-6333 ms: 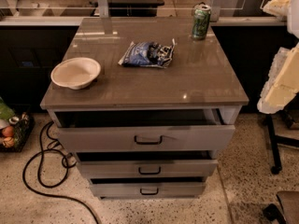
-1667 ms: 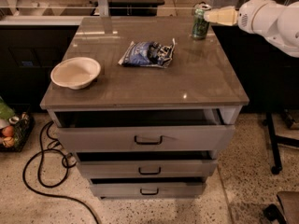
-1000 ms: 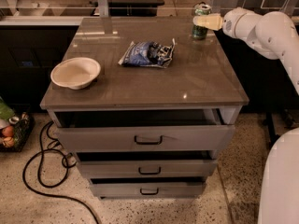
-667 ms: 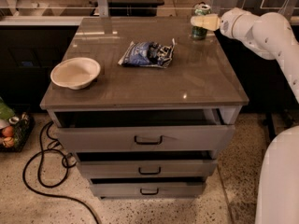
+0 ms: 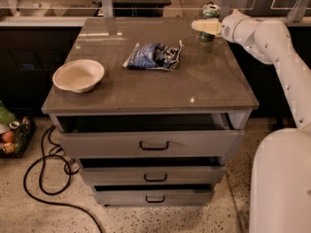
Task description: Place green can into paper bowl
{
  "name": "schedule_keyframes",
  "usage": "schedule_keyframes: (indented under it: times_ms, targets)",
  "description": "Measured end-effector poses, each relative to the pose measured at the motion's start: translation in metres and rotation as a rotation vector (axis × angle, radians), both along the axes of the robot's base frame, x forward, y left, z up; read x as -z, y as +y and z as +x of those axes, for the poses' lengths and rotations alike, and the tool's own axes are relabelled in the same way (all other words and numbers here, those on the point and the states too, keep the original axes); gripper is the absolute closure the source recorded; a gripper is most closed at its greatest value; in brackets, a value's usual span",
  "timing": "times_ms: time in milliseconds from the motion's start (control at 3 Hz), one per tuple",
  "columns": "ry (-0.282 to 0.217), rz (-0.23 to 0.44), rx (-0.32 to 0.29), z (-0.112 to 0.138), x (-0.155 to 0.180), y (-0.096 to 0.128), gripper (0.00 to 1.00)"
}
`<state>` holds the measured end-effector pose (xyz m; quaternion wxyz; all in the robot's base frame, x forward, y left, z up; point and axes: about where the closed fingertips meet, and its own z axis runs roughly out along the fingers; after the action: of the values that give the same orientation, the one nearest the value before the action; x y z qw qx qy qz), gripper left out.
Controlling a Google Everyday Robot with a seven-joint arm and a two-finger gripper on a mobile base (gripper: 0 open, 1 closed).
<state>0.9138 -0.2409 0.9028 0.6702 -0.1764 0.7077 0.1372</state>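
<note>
At the back right corner of the grey cabinet top [image 5: 194, 81], the green can [image 5: 211, 11] is being shown standing upright. The gripper [image 5: 204, 26] on the white arm [image 5: 272, 38] is being held right in front of the can's middle, so only its top and bottom are being seen. The paper bowl [image 5: 78, 76] is being shown well apart from the can, near the front left edge, while a blue-and-white snack bag [image 5: 154, 56] is being shown lying between them, the top drawer [image 5: 150, 142] is being shown a little open, and a black cord [image 5: 43, 178] is being shown curled on the floor at the left.
</note>
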Motion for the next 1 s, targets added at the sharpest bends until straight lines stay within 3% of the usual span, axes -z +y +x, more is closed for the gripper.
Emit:
schedule_keyframes:
  times_ms: [667,1000]
  targets:
    - [-0.005,0.021,-0.041,0.016,0.01,0.01,0.0]
    - [0.017,0.038,-0.045,0.025,0.016,0.016,0.18]
